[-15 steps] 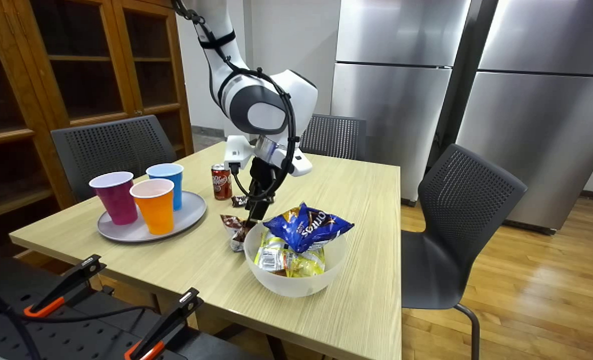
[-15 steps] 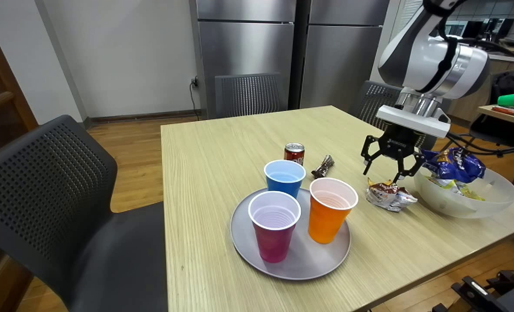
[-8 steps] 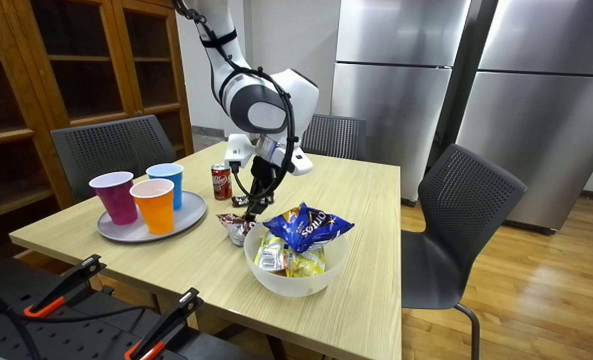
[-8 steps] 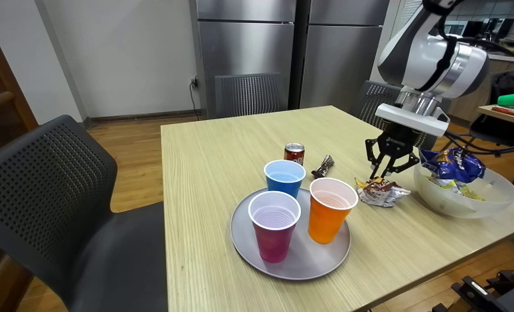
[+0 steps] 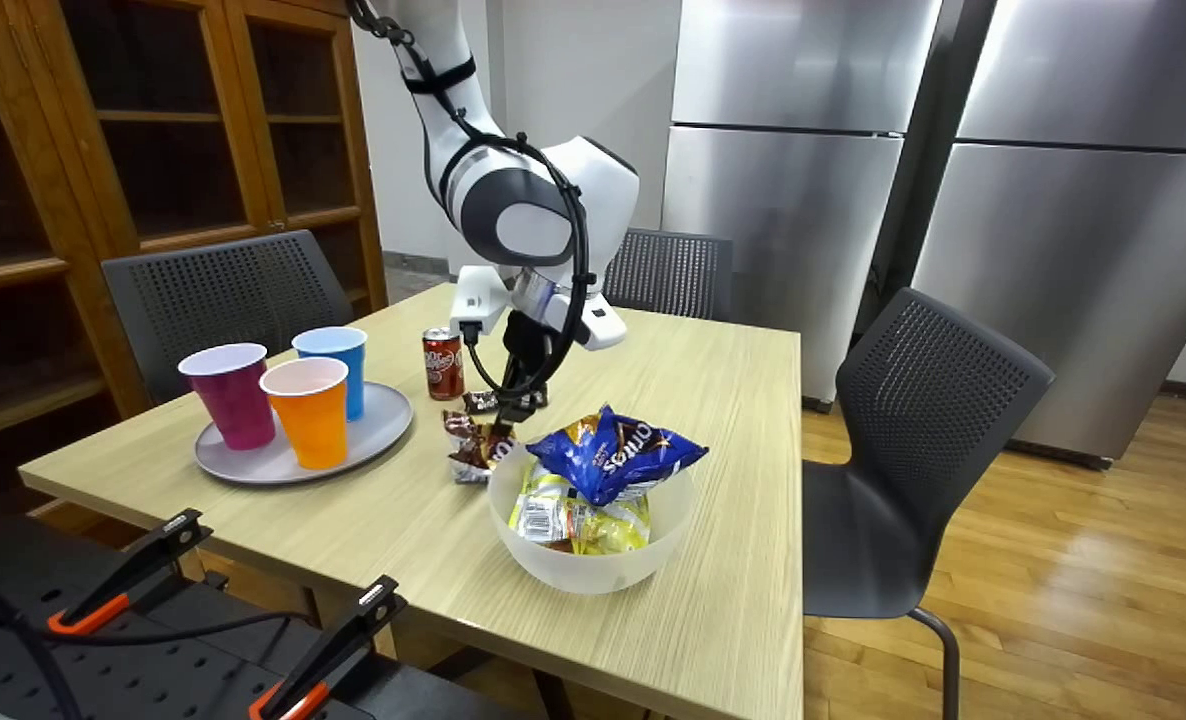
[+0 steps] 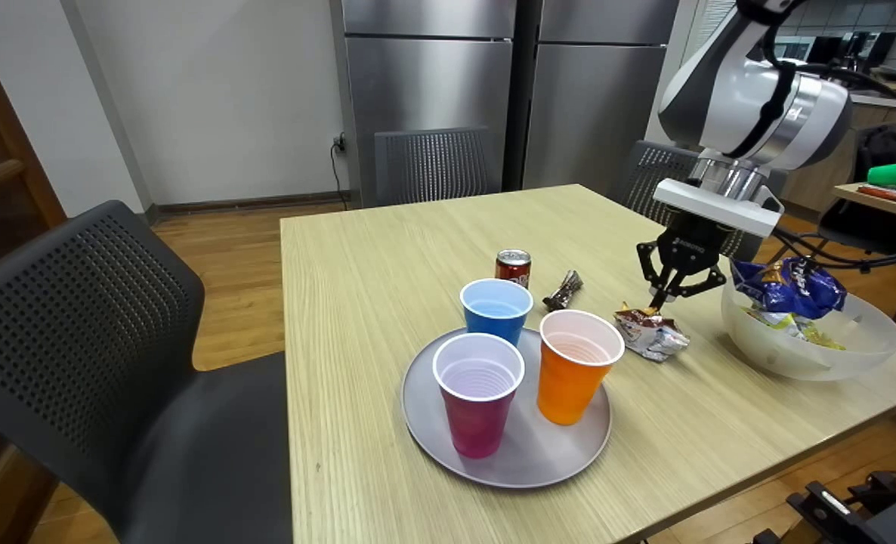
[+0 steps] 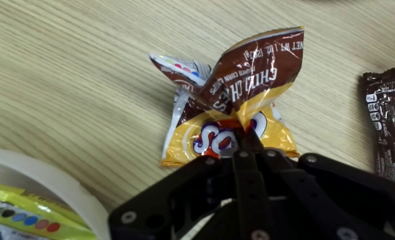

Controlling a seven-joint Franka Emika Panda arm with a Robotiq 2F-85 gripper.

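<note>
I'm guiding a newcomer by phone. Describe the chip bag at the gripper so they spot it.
On the pale table, look between the gray plate and frosted bowl. There the gripper pinches a crumpled chip bag. Its front is brown and golden, unlike the bowl's blue bag and lime packaging.

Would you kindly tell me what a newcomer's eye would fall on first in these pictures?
Probably the black gripper, pinching a crumpled brown-and-yellow foil chip bag beside the round frosted white bowl. Next might come the shiny blue foil chip bag lying over yellow packaging in that bowl. The orange plastic cup, magenta plastic cup and blue plastic cup grouped on the round grey plate would likely follow.
</note>
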